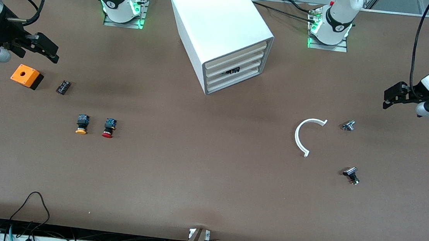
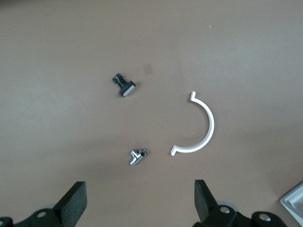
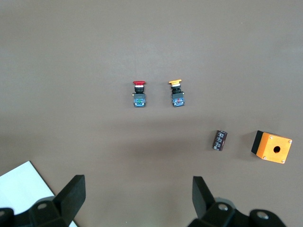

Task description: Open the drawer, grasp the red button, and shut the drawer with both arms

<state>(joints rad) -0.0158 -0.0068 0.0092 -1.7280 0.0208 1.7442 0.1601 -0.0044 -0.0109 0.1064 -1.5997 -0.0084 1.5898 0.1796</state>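
The white cabinet [image 1: 223, 24] stands at the middle of the table, between the arm bases, and its four white drawers [image 1: 238, 66] are all shut. The red-capped button [image 1: 108, 128] lies on the table beside a yellow-capped one [image 1: 81, 124], toward the right arm's end; it also shows in the right wrist view [image 3: 139, 93]. My right gripper [image 1: 51, 52] is open and empty, up over the table by the orange box; its own view shows it too [image 3: 138, 189]. My left gripper [image 1: 388, 99] is open and empty over the left arm's end [image 2: 140, 191].
An orange square box [image 1: 27, 76] and a small black part [image 1: 63, 87] lie below the right gripper. A white curved strip [image 1: 306, 136] and two small metal parts [image 1: 348, 125] [image 1: 351, 175] lie toward the left arm's end. Cables run along the table edge nearest the front camera.
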